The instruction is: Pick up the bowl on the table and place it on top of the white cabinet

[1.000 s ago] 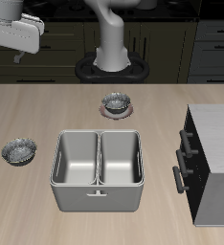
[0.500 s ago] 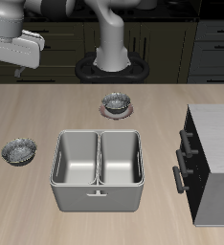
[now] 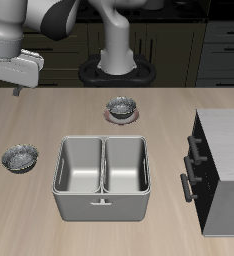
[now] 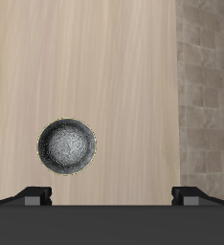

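Note:
The bowl is small, round and shiny grey, and rests on the table near its side edge. In the wrist view the bowl lies flat on the wood grain, off to one side of the line between my fingers. My gripper hangs high above the table, farther back than the bowl, with its two fingertips wide apart; it is open and holds nothing. The white cabinet, with a pale top and black front, stands at the opposite end of the table.
A grey metal double bin sits mid-table near the front edge. A look-alike bowl on a pinkish saucer stands farther back, close to the robot's base. The wrist view shows the table's edge with floor beyond it.
The arm has swung down over the last second, bringing the gripper lower. The bowl and everything else on the table stay put.

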You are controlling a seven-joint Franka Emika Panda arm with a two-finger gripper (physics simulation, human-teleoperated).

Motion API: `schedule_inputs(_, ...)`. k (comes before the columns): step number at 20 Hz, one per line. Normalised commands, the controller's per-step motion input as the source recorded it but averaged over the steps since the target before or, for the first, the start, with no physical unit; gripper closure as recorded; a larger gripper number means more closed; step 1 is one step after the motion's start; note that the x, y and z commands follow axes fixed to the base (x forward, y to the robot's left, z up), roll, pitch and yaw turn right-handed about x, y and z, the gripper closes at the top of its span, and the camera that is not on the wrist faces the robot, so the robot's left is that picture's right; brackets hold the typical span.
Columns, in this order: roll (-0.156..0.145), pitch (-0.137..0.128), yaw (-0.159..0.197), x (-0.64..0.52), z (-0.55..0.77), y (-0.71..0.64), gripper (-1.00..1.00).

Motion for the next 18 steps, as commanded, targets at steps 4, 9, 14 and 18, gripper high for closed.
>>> schedule_inputs(4,0.001,0.027,-0.008,0.07,-0.3,-0.03,-1.0)
schedule_inputs(9,-0.002,0.034,-0.013,0.04,-0.28,0.0,-1.0)
schedule_inputs(14,0.01,0.045,0.007,0.08,-0.5,0.08,-1.0)
schedule_inputs(18,-0.001,0.02,0.004,0.02,-0.29,0.05,-1.0)
